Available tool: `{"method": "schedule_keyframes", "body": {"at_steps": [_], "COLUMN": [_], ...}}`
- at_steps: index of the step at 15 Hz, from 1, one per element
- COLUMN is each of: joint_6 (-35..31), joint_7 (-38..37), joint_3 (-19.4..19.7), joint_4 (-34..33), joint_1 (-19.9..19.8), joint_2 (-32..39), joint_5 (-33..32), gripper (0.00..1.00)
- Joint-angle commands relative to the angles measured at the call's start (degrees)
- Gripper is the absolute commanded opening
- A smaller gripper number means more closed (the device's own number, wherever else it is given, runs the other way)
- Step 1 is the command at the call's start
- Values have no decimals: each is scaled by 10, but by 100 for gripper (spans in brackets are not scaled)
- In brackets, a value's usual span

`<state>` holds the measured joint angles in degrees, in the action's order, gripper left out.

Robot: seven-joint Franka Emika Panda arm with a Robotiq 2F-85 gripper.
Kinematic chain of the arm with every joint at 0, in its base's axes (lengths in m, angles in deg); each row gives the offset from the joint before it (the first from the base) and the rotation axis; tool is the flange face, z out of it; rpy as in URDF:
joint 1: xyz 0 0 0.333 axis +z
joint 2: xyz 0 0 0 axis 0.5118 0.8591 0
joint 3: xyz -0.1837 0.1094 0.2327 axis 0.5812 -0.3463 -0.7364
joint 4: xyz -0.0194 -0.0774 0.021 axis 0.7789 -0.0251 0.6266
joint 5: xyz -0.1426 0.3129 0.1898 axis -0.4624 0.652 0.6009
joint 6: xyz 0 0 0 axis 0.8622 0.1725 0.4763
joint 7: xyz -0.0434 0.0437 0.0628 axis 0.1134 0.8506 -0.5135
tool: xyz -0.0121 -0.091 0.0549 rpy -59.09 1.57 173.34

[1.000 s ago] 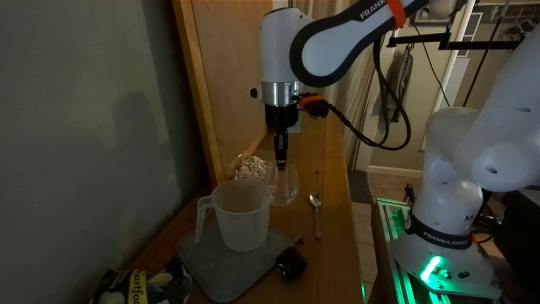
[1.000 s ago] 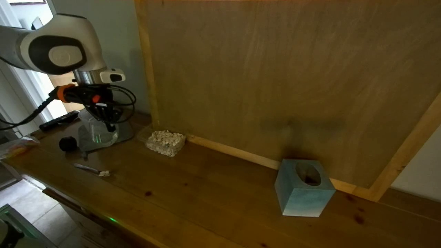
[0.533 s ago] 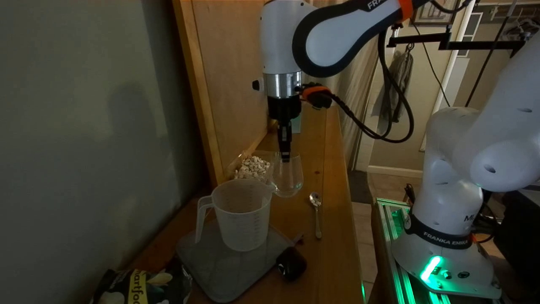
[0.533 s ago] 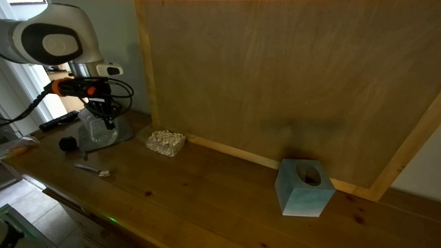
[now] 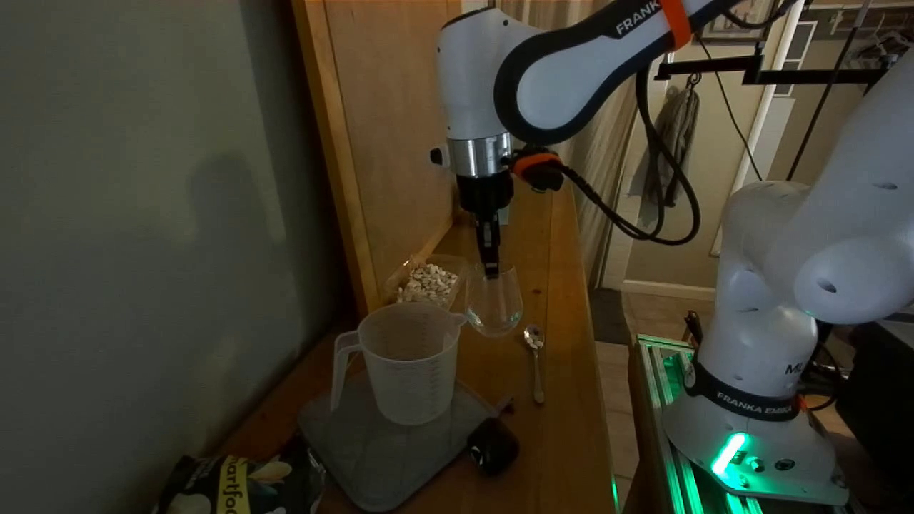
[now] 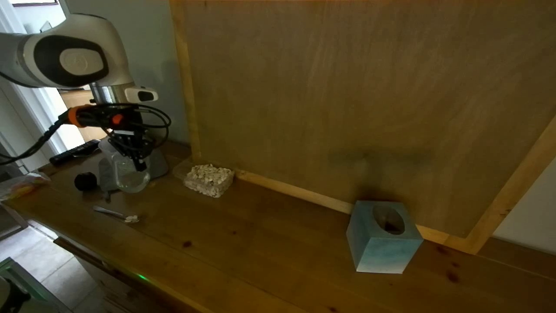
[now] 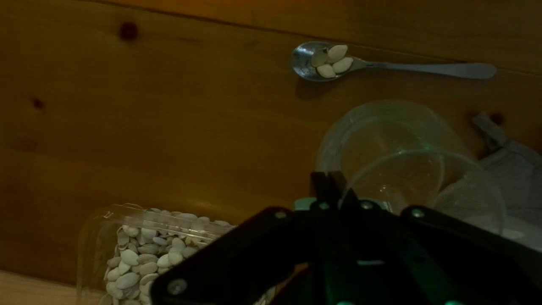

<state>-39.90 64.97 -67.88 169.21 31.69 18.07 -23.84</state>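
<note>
A clear stemless glass [image 5: 494, 310] hangs from my gripper [image 5: 491, 271], whose fingertips pinch its rim; one finger is inside the glass. In the wrist view the shut gripper [image 7: 327, 178] sits at the left edge of the glass [image 7: 417, 186], which spreads out to the right. Whether its base touches the counter, I cannot tell. A metal spoon [image 7: 427, 69] lies close by with a few pale seeds [image 7: 337, 54] in its bowl. On the wall side stands a clear plastic box [image 6: 209, 180] full of the same seeds. The glass looks empty.
A translucent measuring jug [image 5: 410, 378] stands on a grey mat [image 5: 385, 471] close to the glass. Near them are a round black object [image 5: 493, 446] and a snack bag [image 5: 243, 485]. A blue tissue box [image 6: 384, 243] stands by the wooden panel, farther along the counter.
The gripper and the glass rose a little, then came partly down again. Over the second they moved away from the jug, towards the spoon. The grip stayed on the rim.
</note>
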Motion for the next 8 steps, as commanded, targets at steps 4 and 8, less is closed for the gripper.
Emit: {"method": "schedule_keyframes", "body": {"at_steps": [4,8], "joint_6": [-26,-43], "joint_7": [-42,-60], "joint_3": [-11,-16], "joint_4": [11,16], "joint_1": [-7,-6], "joint_2": [20,35], "joint_5": [-18,-18], "gripper": [1,1]}}
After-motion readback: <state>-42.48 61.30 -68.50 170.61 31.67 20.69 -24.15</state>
